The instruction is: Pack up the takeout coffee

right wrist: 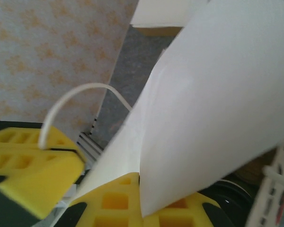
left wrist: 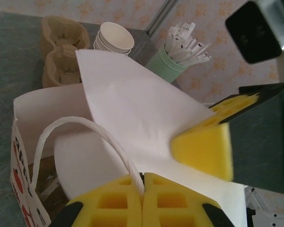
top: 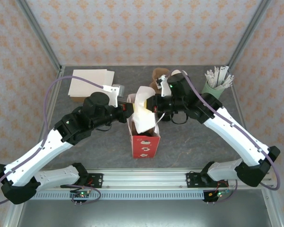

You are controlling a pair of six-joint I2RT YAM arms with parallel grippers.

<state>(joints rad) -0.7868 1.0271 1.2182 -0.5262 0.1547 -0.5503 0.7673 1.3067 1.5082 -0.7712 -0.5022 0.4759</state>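
Tightly clenched, left pincer [left wrist: 143,187] nips the red-printed white bag's [top: 144,144] cord handle [left wrist: 75,121], right pincer [right wrist: 144,205] its paper flap [left wrist: 132,94].

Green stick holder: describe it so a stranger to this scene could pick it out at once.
Look to the grey table's far right corner, beside the metal frame post. The pale green holder stands there, upright. Unlike the stacked cups and brown carrier to its left, it bristles with white wrapped sticks.
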